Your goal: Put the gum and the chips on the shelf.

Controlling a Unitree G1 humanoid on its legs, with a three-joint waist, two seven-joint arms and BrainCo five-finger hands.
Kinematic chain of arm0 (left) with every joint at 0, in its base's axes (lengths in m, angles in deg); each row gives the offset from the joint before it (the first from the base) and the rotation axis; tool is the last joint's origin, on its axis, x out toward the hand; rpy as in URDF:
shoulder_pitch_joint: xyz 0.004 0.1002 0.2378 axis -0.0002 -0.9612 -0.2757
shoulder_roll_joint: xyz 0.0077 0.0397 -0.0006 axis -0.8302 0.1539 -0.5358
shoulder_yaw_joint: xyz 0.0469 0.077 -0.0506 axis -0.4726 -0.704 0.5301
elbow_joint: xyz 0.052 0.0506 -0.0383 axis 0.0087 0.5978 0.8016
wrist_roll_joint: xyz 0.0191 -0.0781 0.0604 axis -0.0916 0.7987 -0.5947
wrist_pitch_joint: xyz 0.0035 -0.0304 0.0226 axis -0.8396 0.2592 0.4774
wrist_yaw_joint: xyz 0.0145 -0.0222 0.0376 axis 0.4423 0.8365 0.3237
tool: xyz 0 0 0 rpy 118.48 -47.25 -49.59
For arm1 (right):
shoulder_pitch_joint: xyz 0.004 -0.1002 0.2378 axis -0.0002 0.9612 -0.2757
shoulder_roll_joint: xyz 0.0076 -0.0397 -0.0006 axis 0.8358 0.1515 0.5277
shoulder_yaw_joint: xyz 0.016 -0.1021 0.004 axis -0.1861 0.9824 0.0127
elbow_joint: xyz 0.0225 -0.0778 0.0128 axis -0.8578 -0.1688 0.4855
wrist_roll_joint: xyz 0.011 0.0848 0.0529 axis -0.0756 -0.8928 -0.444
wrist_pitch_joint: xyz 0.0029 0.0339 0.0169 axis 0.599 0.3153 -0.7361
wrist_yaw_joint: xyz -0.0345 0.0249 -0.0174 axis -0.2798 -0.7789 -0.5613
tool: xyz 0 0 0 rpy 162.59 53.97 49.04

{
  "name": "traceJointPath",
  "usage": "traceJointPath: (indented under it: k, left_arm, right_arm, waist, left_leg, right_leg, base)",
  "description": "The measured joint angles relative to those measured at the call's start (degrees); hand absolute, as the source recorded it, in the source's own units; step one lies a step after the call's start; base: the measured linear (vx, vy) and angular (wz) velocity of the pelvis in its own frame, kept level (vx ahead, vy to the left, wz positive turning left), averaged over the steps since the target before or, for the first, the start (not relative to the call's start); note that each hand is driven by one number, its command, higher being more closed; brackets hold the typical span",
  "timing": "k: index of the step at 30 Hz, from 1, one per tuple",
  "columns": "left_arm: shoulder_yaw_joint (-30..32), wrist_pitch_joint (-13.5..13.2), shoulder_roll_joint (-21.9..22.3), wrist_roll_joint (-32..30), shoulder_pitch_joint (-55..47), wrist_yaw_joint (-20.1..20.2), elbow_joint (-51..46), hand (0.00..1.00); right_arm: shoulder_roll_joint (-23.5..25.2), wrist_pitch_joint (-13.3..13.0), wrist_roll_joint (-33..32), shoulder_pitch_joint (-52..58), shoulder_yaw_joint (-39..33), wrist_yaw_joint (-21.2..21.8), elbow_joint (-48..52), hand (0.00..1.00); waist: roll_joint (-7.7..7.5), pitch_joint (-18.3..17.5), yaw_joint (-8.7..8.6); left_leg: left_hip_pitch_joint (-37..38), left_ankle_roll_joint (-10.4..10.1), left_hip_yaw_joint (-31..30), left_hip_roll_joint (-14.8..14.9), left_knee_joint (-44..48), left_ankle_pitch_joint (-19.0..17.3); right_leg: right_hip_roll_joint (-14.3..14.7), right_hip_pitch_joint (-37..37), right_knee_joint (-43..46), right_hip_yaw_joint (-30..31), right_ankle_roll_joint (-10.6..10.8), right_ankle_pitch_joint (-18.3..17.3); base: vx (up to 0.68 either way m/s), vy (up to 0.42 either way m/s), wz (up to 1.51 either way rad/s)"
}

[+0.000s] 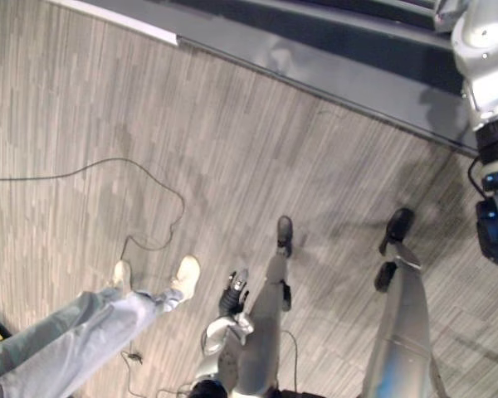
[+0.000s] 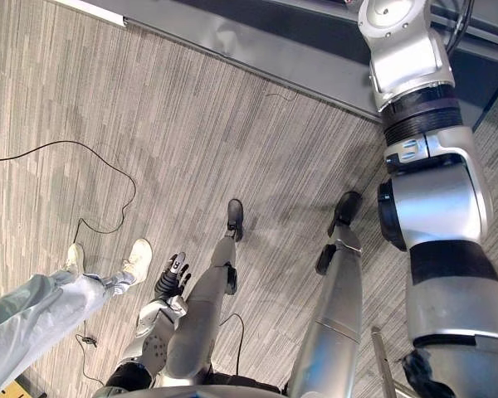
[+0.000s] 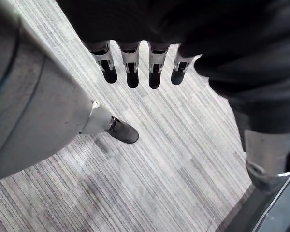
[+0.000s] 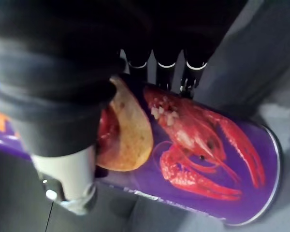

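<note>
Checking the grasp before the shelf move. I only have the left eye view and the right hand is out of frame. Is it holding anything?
Observer: Yes. The right hand is curled round the chips can, which is purple with a red crayfish printed on it.
Operator: Thumb on it too?
Observer: Yes, the thumb lies across the can's near side and the fingers reach over the far side.
Operator: Left hand?
Observer: In its wrist view, the left hand has its fingers hanging straight above the carpet floor, with nothing in them.
</note>
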Motion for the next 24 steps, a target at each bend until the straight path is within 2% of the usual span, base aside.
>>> traceJointPath:
  k: [4, 7, 8, 10, 11, 13, 18, 24]
  left_arm:
    - [0.01, 0.01, 0.17, 0.00, 0.00, -0.01, -0.02, 0.00]
    - [0.01, 0.01, 0.25, 0.00, 0.00, -0.01, 0.01, 0.00]
    - [0.01, 0.01, 0.26, 0.00, 0.00, -0.01, 0.02, 0.00]
    - [0.01, 0.01, 0.28, 0.00, 0.00, -0.02, 0.03, 0.00]
    - [0.01, 0.01, 0.28, 0.00, 0.01, -0.02, 0.04, 0.00]
    - [0.00, 0.03, 0.29, -0.01, 0.02, -0.10, 0.11, 0.00]
    - [0.01, 0.04, 0.29, -0.01, 0.04, -0.11, 0.75, 0.00]
    - [0.22, 0.09, 0.29, -0.03, 0.09, -0.11, 1.84, 0.00]
  right_arm:
    - [0.04, -1.22, -4.34, -0.21, 0.01, 0.25, -0.65, 1.00]
    - [0.10, -1.78, -5.32, -0.28, 0.05, 0.25, -1.09, 1.00]
    - [0.10, -1.78, -5.89, -0.43, 0.10, 0.26, -1.17, 0.00]
    - [0.12, -1.35, -6.40, -0.50, 0.43, 1.54, -2.05, 0.00]
    - [0.34, 0.05, -6.46, -0.17, 0.58, 2.34, -4.84, 0.00]
    - [0.30, -0.80, -6.28, -0.12, 0.81, 2.22, -4.73, 0.00]
    - [0.41, -0.41, -6.26, -0.12, 0.85, 2.41, -4.79, 0.00]
    - [1.61, 1.22, -5.66, 1.79, 0.29, 2.46, -5.94, 0.00]
  waist:
    - [0.03, -0.05, 0.11]
    - [0.03, -0.05, 0.12]
    - [0.03, -0.05, 0.15]
    - [0.03, -0.05, 0.14]
    - [0.03, -0.05, 0.19]
    - [0.03, -0.05, 0.13]
    - [0.02, -0.05, -0.02]
    - [-0.15, -0.12, -0.29]
  left_leg:
    - [0.14, 0.00, 0.68, -0.16, -0.02, 0.01]
    - [0.14, 0.02, 0.95, -0.15, -0.02, 0.03]
    - [0.12, 0.04, 1.12, -0.15, -0.03, 0.05]
    - [0.11, 0.05, 1.25, -0.19, -0.03, 0.05]
    - [0.07, 0.06, 1.27, -0.20, -0.03, 0.06]
    - [-0.01, -0.02, 1.35, -0.23, -0.03, 0.11]
    - [0.30, -0.02, 1.52, -0.26, -0.05, 0.11]
    - [2.67, -0.06, 1.35, -0.17, -0.12, 0.02]
  right_leg:
    - [0.07, -0.41, 0.18, 0.61, 0.00, 0.01]
    - [0.10, -0.41, 0.03, 0.71, 0.02, 0.00]
    - [0.15, -0.41, -0.21, 0.78, 0.06, 0.03]
    - [0.19, -0.41, -0.43, 0.92, 0.21, 0.12]
    - [0.19, -0.43, -0.44, 0.94, 0.22, 0.12]
    - [0.20, -0.56, -0.44, 1.00, 0.22, 0.14]
    - [0.24, -0.45, -0.32, 1.19, -0.07, 0.33]
    - [0.21, 2.28, -0.63, 0.87, 0.12, 0.20]
  base:
    - [-0.01, -0.045, -0.04]
    - [-0.01, -0.037, -0.02]
    - [-0.02, -0.043, -0.04]
    - [-0.01, -0.034, -0.03]
    - [-0.01, -0.034, 0.00]
    - [-0.01, -0.044, -0.01]
    - [0.00, -0.037, -0.02]
    - [0.00, -0.034, -0.02]
